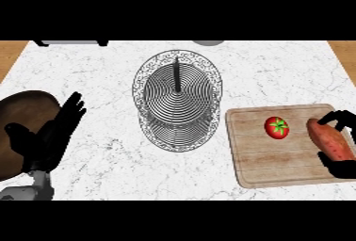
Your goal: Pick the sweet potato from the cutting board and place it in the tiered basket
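Note:
The reddish-brown sweet potato lies along the right side of the wooden cutting board. My right hand is curled around it, fingers over its far end and thumb at its near end, partly cut off by the view's right edge. The wire tiered basket stands in the middle of the marble counter, left of the board, with a dark centre post. My left hand rests open at the left, fingers up.
A red tomato sits on the board just left of the sweet potato. A dark brown round plate lies at the left edge under my left hand. Grey objects show at the counter's far edge.

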You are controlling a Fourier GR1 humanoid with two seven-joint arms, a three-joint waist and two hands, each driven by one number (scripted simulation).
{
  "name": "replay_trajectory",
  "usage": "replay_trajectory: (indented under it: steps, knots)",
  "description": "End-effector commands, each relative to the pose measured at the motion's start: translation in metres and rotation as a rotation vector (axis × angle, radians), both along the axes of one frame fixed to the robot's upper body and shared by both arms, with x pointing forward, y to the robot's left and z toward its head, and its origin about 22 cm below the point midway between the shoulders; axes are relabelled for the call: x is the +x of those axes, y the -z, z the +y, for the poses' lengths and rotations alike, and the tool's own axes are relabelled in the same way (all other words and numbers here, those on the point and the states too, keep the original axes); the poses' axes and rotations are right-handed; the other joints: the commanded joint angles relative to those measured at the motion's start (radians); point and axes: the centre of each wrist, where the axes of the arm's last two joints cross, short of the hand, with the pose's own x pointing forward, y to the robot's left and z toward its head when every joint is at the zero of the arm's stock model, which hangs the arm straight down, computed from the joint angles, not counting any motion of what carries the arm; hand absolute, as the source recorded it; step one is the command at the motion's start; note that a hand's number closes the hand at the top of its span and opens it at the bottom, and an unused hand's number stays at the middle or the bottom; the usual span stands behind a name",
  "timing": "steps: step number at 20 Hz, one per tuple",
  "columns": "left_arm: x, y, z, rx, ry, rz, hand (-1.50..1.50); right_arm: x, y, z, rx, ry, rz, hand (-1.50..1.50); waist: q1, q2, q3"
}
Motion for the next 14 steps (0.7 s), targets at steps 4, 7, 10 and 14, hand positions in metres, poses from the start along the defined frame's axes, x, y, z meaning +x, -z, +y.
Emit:
replay_trajectory:
  steps: [4,7,10,14]
  knots:
    - [-0.004,-0.003,0.010,-0.003,-0.014,-0.002,0.00,-0.007,-0.042,0.001,0.321,-0.196,-0.279,1.50,-0.010,-0.004,-0.001]
    - [-0.006,-0.002,0.007,0.001,-0.022,0.006,0.00,-0.015,-0.090,-0.006,0.323,-0.245,-0.270,1.50,-0.007,-0.001,-0.002]
    - [-0.003,-0.008,0.008,-0.006,-0.001,-0.005,0.00,-0.018,-0.117,0.022,0.342,-0.284,-0.220,1.50,0.001,0.001,-0.002]
    - [0.004,0.000,0.003,-0.023,0.007,-0.006,0.00,-0.029,-0.139,0.078,0.331,-0.321,-0.188,1.50,0.008,0.002,-0.004]
